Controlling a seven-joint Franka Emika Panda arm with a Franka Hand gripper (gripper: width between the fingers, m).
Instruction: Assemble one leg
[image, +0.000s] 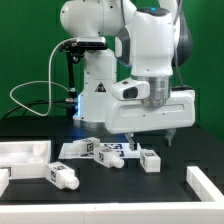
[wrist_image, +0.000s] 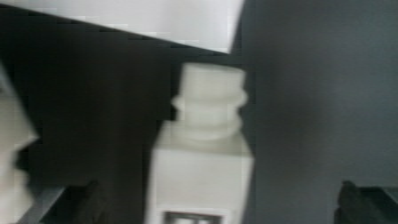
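A leg (wrist_image: 201, 140), a chunky white peg with a stepped narrow tip and a tag at its wide end, lies on the black table between my two fingers. My gripper (wrist_image: 214, 205) is open, with its dark fingertips (wrist_image: 63, 200) apart on either side of the leg and not touching it. In the exterior view my gripper (image: 153, 142) hangs just above this leg (image: 150, 160), right of the centre. Three more legs lie on the table, one at the front left (image: 62, 175), one near the middle (image: 105, 155) and one on the marker board behind them.
The marker board (image: 85, 148) lies flat in front of the robot base. A white rimmed panel (image: 25, 155) sits at the exterior view's left and another white part (image: 205, 185) at its right. In the wrist view a white panel (wrist_image: 160, 25) lies beyond the leg's tip.
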